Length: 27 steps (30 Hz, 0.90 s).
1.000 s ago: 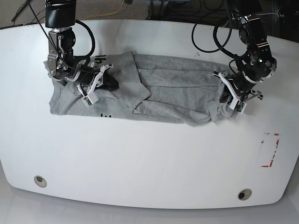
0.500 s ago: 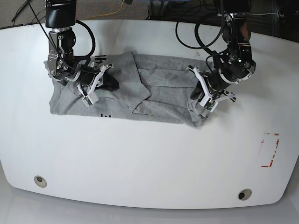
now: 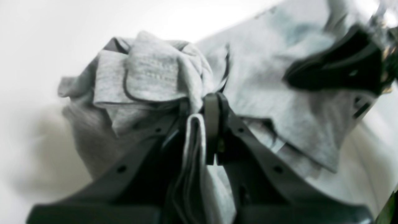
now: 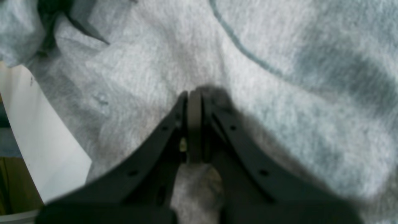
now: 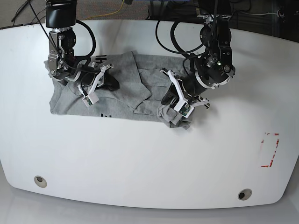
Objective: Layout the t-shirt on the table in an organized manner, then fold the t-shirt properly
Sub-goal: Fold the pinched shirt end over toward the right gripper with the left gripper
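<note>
The heather-grey t-shirt [image 5: 70,102] lies across the far half of the white table [image 5: 140,158]. Its right end is lifted and bunched over the middle. My left gripper [image 5: 167,106] is shut on that bunch. In the left wrist view, folded layers of the t-shirt [image 3: 155,68] pass between the closed fingers of the left gripper [image 3: 211,99]. My right gripper [image 5: 110,85] sits on the shirt's left part near the black lettering. It is shut, and in the right wrist view its tips [image 4: 194,93] press on the cloth [image 4: 279,109]. Whether they pinch it does not show.
A red rectangular outline [image 5: 270,149] marks the table at the right. Two small round holes [image 5: 40,180] [image 5: 244,194] sit near the front edge. Black cables [image 5: 170,35] loop behind the left arm at the table's far edge.
My left gripper has carried the shirt's right end leftward, from the right side to the middle, folding it over the body. The right arm has stayed still.
</note>
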Motion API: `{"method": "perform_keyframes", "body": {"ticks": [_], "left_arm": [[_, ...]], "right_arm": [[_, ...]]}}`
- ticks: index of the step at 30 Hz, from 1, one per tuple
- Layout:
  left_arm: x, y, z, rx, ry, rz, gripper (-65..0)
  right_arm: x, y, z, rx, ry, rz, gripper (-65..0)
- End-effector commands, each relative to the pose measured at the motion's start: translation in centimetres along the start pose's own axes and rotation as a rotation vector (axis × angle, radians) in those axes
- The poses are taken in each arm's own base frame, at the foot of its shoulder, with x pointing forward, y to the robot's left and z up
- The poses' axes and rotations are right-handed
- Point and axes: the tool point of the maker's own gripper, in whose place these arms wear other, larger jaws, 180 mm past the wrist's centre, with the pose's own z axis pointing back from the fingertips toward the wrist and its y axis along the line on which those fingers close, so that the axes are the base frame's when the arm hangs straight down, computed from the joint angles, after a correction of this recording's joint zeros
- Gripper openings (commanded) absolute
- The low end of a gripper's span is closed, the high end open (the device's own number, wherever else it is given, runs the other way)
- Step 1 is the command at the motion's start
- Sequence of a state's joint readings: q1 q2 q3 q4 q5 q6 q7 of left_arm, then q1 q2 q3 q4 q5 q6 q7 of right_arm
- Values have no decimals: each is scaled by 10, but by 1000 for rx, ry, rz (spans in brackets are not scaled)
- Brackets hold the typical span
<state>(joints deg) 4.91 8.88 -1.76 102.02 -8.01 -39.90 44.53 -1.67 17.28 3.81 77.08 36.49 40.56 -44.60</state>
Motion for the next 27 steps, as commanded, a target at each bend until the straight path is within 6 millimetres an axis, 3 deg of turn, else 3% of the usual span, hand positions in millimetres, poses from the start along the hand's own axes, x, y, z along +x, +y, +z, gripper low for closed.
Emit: {"method": "perform_keyframes", "body": {"ticks": [1,8,23,27], "left_arm": [[17,-11,-2,-32,-54,-22,-650],[23,-43,-11,-116,-54,-70,-650],[28,-65,-16,-175,-59,-107,-647],[30,-74,-18,-199,-59,-121,-589]], "right_arm": [[-13,-7,2,-33,75,16,-650],[-13,-7,2,-33,75,16,-650],[-6,0,-5,-18,57,15,-650],[-6,0,-5,-17,58,15,-650]]}}
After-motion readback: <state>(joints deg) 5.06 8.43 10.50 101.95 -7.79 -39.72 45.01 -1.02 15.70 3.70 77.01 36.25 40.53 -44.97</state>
